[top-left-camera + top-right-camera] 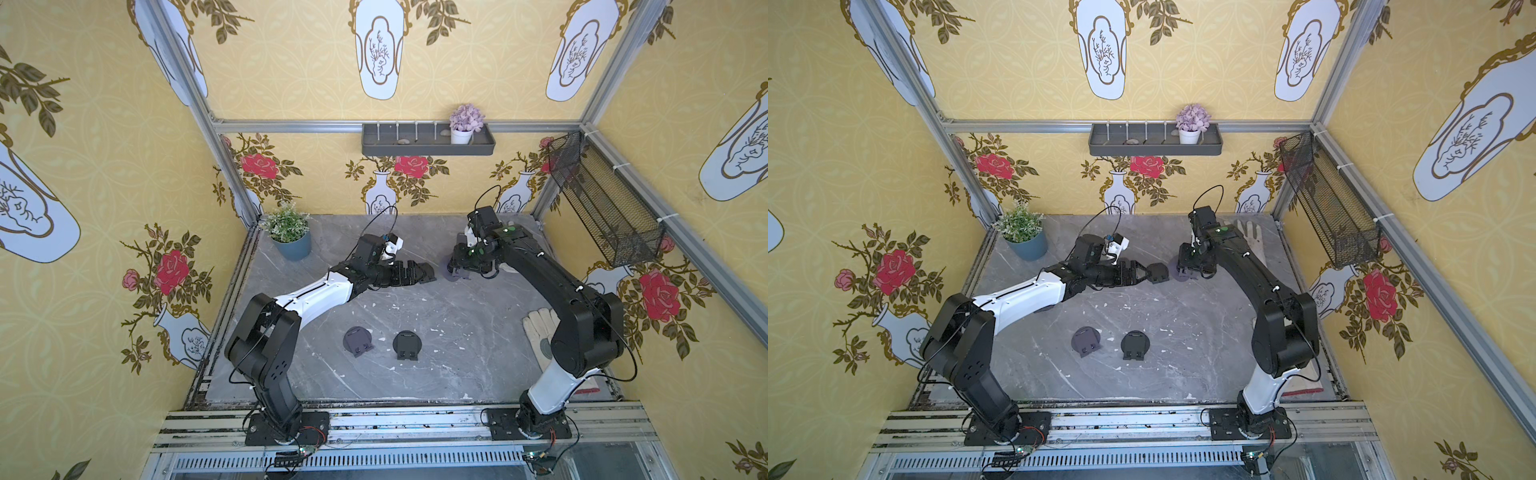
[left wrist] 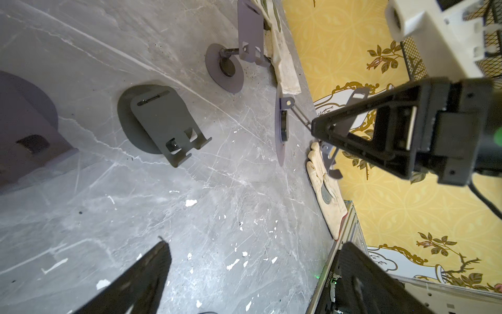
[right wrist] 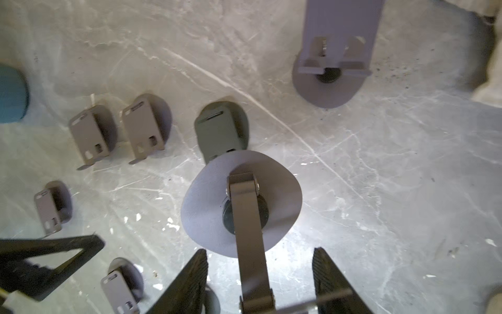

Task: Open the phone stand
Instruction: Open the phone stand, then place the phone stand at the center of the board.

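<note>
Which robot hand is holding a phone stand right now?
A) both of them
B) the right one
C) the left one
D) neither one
B: the right gripper is closed on the unfolded phone stand, while the left gripper is wide open with nothing in it.

The right pincer [image 1: 462, 272] stands over a purple phone stand [image 1: 448, 268], with the left pincer [image 1: 428, 273] just beside it.

Plant [image 1: 289, 232] back left, glove [image 1: 538, 332] at right edge — up front, one stand [image 1: 358, 340] beside a second stand [image 1: 407, 344].
</note>
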{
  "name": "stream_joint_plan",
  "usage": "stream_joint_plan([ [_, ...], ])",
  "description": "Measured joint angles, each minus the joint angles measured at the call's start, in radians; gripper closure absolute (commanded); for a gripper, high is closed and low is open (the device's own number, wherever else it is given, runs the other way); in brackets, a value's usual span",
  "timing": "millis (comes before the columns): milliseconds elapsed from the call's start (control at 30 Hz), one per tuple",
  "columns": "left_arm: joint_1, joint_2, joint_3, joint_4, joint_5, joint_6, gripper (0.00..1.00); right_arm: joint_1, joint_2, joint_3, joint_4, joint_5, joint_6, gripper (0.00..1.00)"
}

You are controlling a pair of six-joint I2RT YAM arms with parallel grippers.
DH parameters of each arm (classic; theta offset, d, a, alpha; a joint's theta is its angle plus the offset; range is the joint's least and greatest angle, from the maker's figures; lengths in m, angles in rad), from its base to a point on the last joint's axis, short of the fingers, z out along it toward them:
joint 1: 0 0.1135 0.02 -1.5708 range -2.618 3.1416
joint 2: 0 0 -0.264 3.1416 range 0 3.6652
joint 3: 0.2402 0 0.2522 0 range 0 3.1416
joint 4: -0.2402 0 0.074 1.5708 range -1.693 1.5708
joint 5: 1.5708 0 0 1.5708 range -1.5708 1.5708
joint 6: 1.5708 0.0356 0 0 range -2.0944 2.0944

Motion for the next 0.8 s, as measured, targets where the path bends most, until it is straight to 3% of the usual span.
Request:
stream_joint_plan([
  [233,0.0,-0.007,-0.042,0.005,0.004,0.003,0.01,-0.075,0.077,0.031,-0.066,0.069,0.01,0.49],
  [800,-0.002,-0.002,-0.069,0.04,0.02,-0.005,0.01,-0.177,0.381,0.323,-0.235,0.219,-0.001,0.49],
])
